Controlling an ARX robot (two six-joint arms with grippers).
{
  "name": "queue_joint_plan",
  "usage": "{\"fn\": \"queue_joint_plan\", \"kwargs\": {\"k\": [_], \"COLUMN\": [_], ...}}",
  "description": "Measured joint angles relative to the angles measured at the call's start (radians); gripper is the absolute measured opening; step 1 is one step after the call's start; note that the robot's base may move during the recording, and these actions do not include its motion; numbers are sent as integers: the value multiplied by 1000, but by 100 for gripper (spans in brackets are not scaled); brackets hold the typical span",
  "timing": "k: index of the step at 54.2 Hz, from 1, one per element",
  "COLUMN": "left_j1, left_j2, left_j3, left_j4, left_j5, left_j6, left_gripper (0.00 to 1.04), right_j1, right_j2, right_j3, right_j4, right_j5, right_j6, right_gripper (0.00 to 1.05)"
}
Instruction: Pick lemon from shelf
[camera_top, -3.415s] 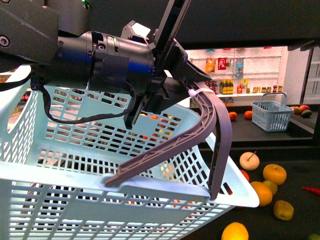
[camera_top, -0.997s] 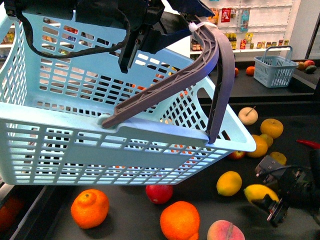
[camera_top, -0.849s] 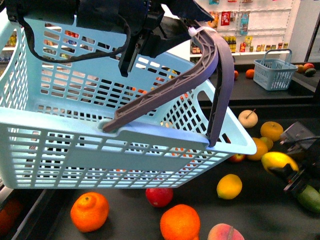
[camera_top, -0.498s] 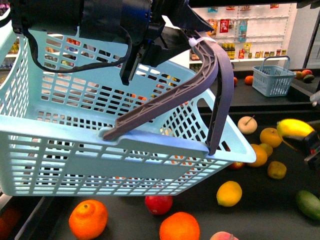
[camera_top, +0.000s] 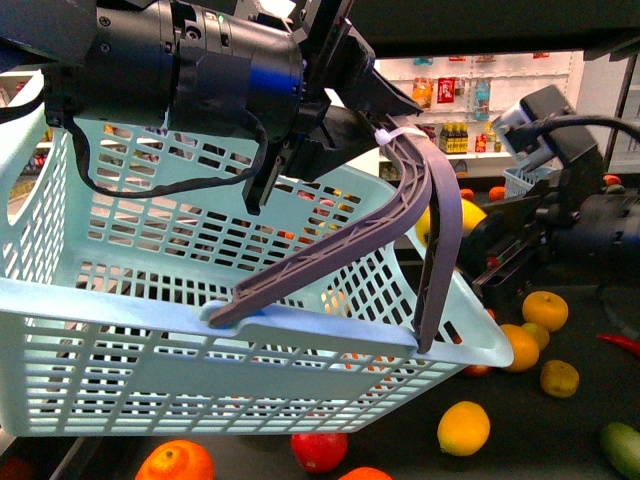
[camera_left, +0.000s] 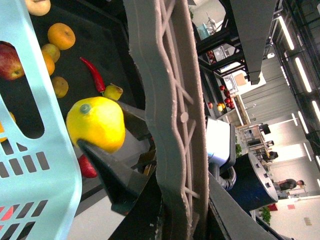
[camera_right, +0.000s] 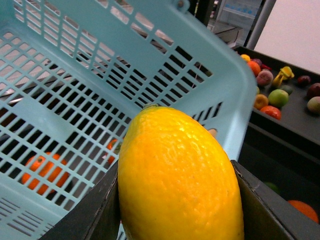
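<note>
The lemon is yellow and oval, and my right gripper is shut on it, with dark fingers on both sides. In the front view this gripper holds the lemon just beyond the right rim of the light blue basket, partly behind the grey handle. My left gripper is shut on the top of that handle and holds the basket in the air. The left wrist view shows the handle with the lemon beside it. Below lies the shelf's black tray.
Loose on the tray lie another lemon, oranges, a red apple and a red chili. A small blue basket stands further back. White wall shelves with bottles line the far wall.
My right gripper has carried the lemon up off the tray and leftwards, from the far right to the basket's right rim. The basket hangs a little lower in view.
</note>
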Motion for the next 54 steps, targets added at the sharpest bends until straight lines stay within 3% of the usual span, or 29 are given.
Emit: {"fn": "queue_joint_plan", "kwargs": {"k": [13,31,43,54], "left_j1": [0,7,2,2], "left_j2": [0,0,0,0], "left_j3": [0,3,3,3], "left_j4": [0,0,-1,-1], "left_j5": [-4,-10,-2,0], "left_j6": [8,21,10,6], "left_gripper": [12,12,12,12], "right_j1": [63,62,8,-119], "right_j2": [75,90,78,64], "right_j3": [18,46,85,190], "right_j4": [-6,23,9,-137], "right_j5": [67,109,162,328], "right_j6": [10,41,140,263], "right_gripper": [55,104,102,102]}}
